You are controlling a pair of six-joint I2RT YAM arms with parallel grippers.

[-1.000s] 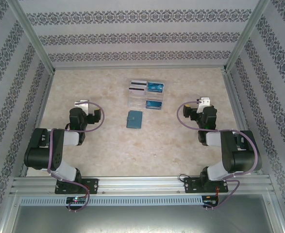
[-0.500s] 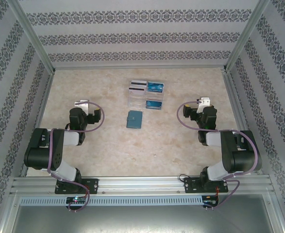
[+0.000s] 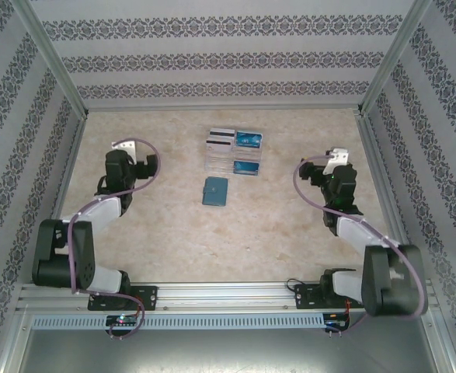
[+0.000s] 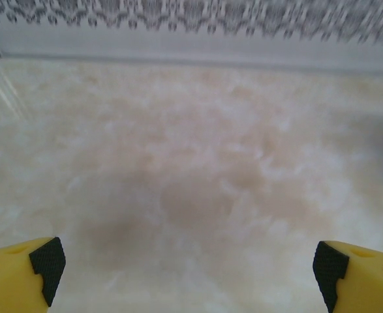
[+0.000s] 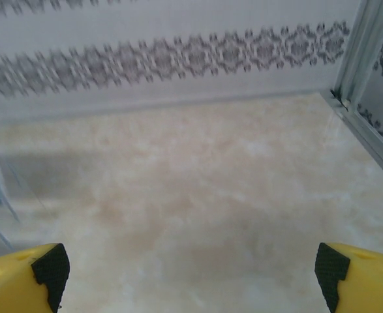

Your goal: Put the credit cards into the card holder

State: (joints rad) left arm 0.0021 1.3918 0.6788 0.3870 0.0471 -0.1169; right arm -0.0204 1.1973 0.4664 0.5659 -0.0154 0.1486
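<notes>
Top external: arms (image 3: 95, 211) raised, card holder (image 3: 214, 191) unmoved

Upper centre: one clear tray (image 3: 218, 165) of credit cards (image 3: 248, 139), showing two blue faces and two white striped. Below it: one card holder (image 3: 214, 191). Two grippers: left gripper (image 3: 125, 145), right gripper (image 3: 338, 155).

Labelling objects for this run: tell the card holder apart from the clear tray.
The card holder is opaque teal; the clear tray is see-through. The card holder is smaller than the tray. The card holder lies closed, nothing on it; the tray carries the credit cards. Both lie flat on the table, close together but apart.
</notes>
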